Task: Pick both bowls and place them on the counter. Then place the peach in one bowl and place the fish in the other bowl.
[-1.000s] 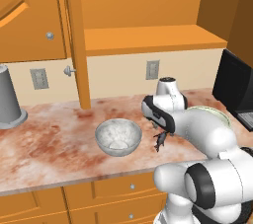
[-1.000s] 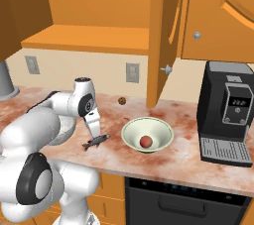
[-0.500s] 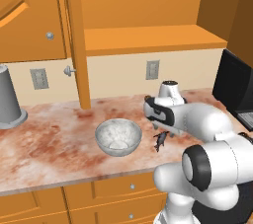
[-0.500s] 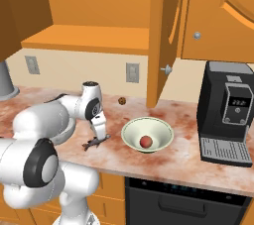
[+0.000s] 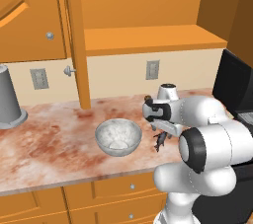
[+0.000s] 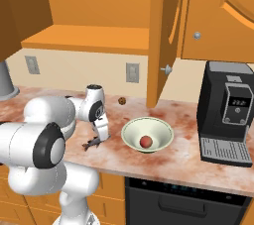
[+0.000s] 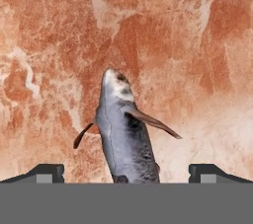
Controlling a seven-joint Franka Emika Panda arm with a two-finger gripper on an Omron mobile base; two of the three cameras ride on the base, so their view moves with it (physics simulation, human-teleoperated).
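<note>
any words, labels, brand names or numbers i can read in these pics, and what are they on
Coffee machine: its small display shows pale marks, too small and blurred to read.
Wall sockets, cabinet doors, bowls, fish, counter: no text, label or brand.

Count: 2 bowls on the bench – 1 marbled grey bowl [image 5: 118,137] left, 1 pale green bowl [image 6: 147,135] right. 1 peach [image 6: 145,141], in the green one. 1 fish [image 7: 124,131]. 1 small brown ball [image 6: 121,101] far back. 1 grey paper towel holder far left. 1 coffee machine [image 6: 228,113] right.
</note>
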